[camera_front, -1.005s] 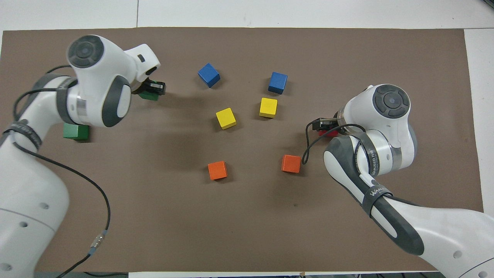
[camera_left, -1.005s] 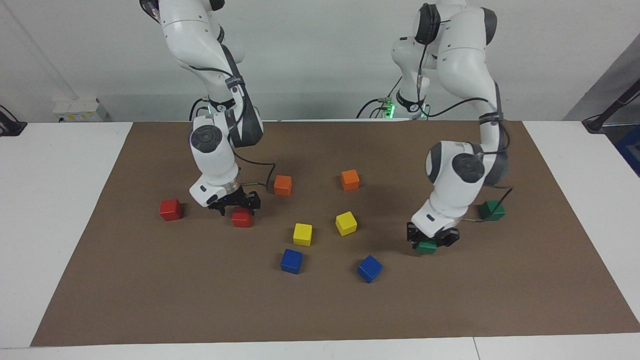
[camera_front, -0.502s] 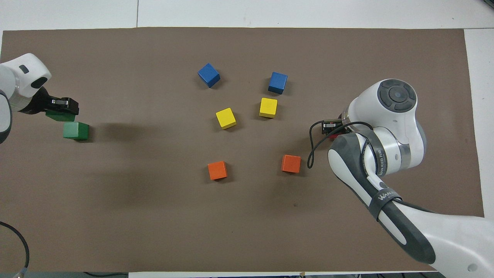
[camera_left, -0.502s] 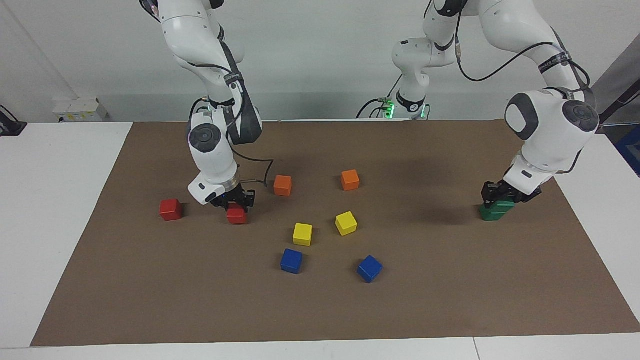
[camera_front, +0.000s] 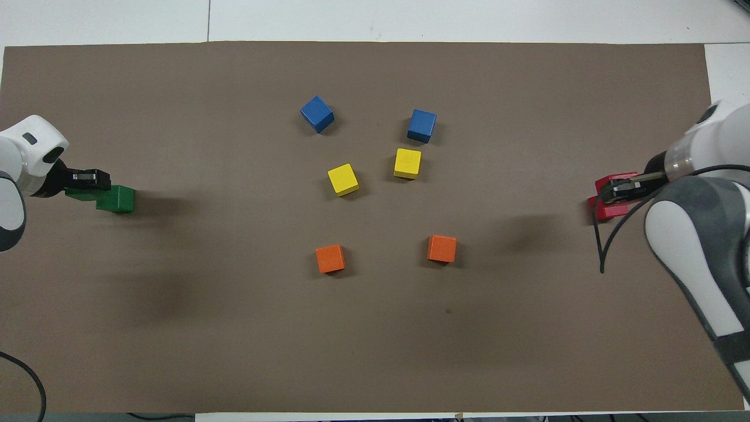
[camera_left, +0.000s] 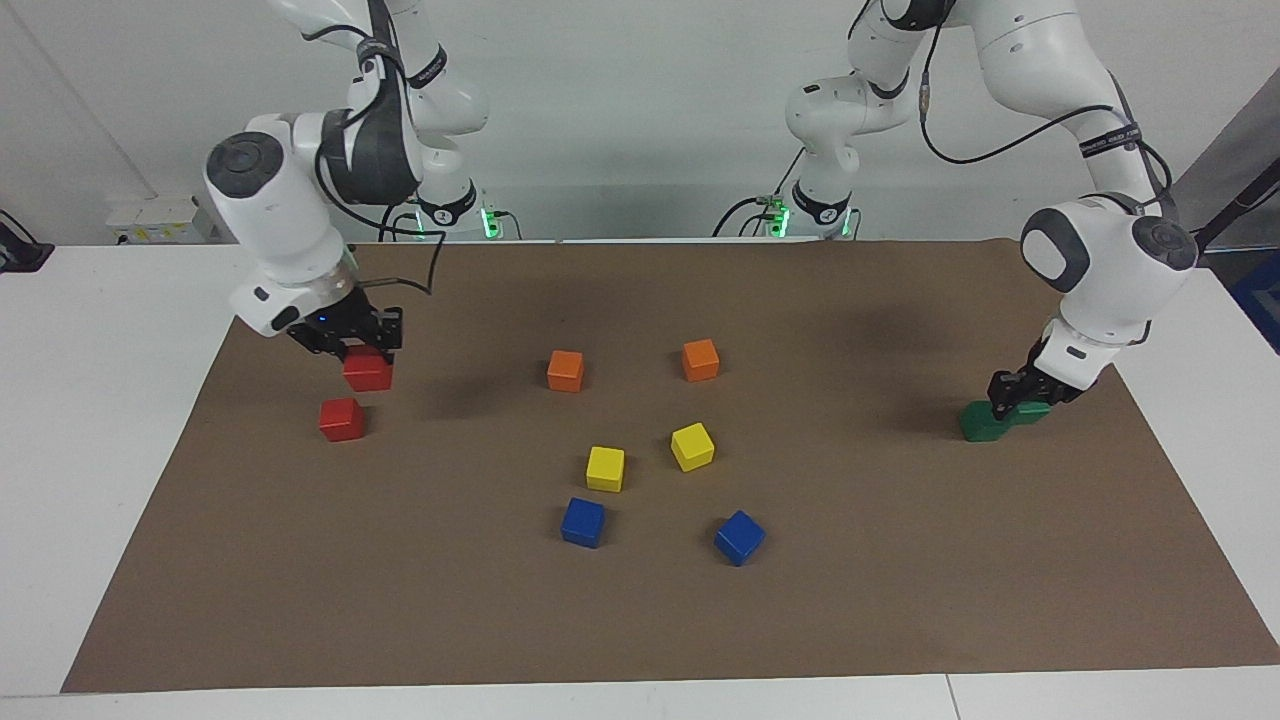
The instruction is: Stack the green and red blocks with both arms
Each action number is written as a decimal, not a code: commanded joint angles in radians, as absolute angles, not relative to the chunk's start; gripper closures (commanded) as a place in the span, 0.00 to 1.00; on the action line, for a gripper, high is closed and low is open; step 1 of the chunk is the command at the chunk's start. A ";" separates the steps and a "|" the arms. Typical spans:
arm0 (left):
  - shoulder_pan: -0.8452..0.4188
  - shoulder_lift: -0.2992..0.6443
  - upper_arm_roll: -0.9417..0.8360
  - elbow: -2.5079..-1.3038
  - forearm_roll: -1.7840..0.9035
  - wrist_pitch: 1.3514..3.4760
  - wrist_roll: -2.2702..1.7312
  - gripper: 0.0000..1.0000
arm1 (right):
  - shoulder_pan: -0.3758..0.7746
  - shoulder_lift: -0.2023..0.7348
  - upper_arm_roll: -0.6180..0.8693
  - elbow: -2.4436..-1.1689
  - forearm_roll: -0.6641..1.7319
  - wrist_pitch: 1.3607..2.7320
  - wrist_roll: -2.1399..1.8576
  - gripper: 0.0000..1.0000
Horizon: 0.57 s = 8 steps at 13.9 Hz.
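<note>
While both arms sit mid-stack | right gripper (camera_left: 352, 343) jaws clamp a red block (camera_left: 367, 372) over the other red block (camera_left: 341, 419) | left gripper (camera_left: 1018, 392) jaws hold a green block (camera_left: 1030, 410) half-on the second green block (camera_left: 980, 422) | next: probably centre, lower, let go

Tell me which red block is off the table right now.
The red block in the right gripper, held up above the other red block, which rests on the mat.

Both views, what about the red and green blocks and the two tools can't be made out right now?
- Overhead view: the held red block overlaps the red block on the mat; the right tool covers their gap.
- Facing view: the left tool hides whether the held green block rests fully on the lower green block.
- Overhead view: the image's edges cut off both arms.
</note>
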State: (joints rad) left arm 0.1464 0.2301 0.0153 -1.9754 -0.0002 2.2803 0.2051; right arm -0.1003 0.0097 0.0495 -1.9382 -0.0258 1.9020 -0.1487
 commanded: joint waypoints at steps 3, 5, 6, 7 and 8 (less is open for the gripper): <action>0.138 0.212 0.006 -2.039 -0.003 2.290 0.320 1.00 | -0.198 0.015 0.061 -2.005 -0.029 2.000 -0.389 1.00; 0.146 0.222 0.006 -2.037 -0.005 2.302 0.360 1.00 | -0.198 0.029 0.061 -2.035 -0.029 2.061 -0.390 1.00; 0.147 0.230 0.006 -2.031 -0.003 2.306 0.368 1.00 | -0.198 0.041 0.061 -2.045 -0.028 2.083 -0.384 1.00; 0.147 0.232 0.006 -2.031 -0.003 2.312 0.370 1.00 | -0.201 0.054 0.061 -2.052 -0.028 2.097 -0.380 1.00; 0.150 0.232 0.006 -2.033 -0.003 2.319 0.383 1.00 | -0.210 0.060 0.061 -2.060 -0.026 2.112 -0.379 1.00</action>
